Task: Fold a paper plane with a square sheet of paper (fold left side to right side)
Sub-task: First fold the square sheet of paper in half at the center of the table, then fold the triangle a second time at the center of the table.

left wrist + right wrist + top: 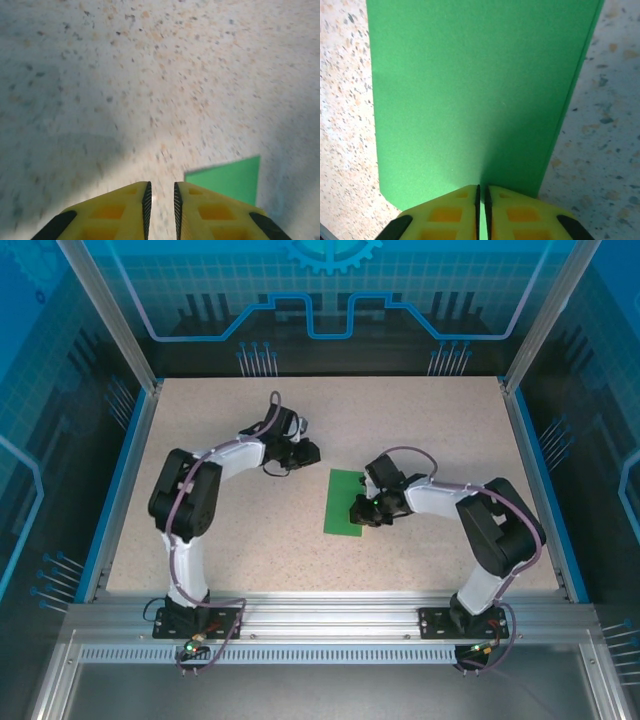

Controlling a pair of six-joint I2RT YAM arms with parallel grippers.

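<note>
The square sheet of paper (344,500) is bright green and lies flat mid-table as a narrow upright rectangle, with a doubled edge along one long side in the right wrist view. My right gripper (361,512) is low over the sheet's lower right part. In the right wrist view its tips (482,189) stand a thin slit apart over the green paper (470,90), gripping nothing. My left gripper (308,452) is up and to the left of the sheet, clear of it. Its jaws (160,192) are a little apart with bare table between them, and a corner of the paper (230,177) lies just to their right.
The speckled beige table (430,430) has blue rails along its left and right sides and an aluminium frame along the near edge. Both arm bases are bolted at the near edge. Bare tabletop surrounds the paper.
</note>
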